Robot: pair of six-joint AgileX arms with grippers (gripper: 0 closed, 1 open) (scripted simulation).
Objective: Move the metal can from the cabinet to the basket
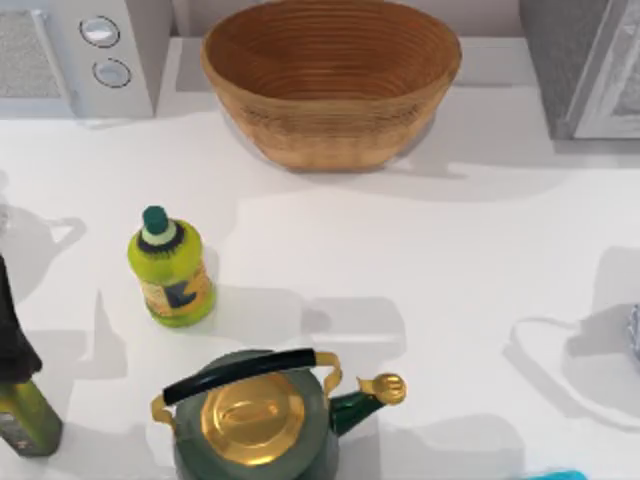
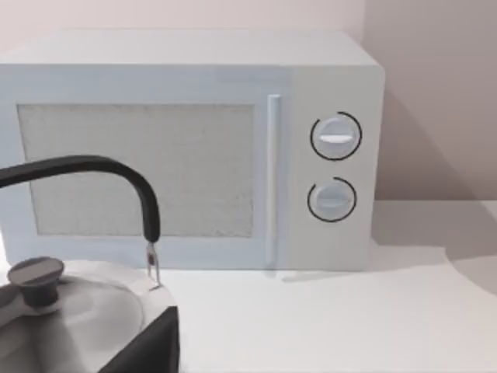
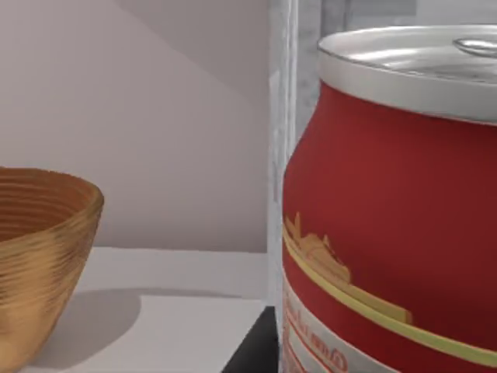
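The metal can (image 3: 388,217), red with yellow-white markings and a silver top, stands upright very close in the right wrist view. Right behind it rises the pale door frame of the cabinet (image 3: 283,116). In the top view the grey speckled cabinet (image 1: 575,60) sits at the back right corner. The tan wicker basket (image 1: 330,125) stands at the back middle, and its wall (image 3: 39,249) is also in the right wrist view, well apart from the can. Whether my right gripper touches the can I cannot tell.
A white microwave (image 1: 90,55) with two knobs stands back left (image 2: 194,155). A yellow-green bottle (image 1: 172,268), a green and gold kettle (image 1: 255,415) and an olive bottle (image 1: 25,415) stand in front. A grey kettle (image 2: 62,311) is near the left wrist camera.
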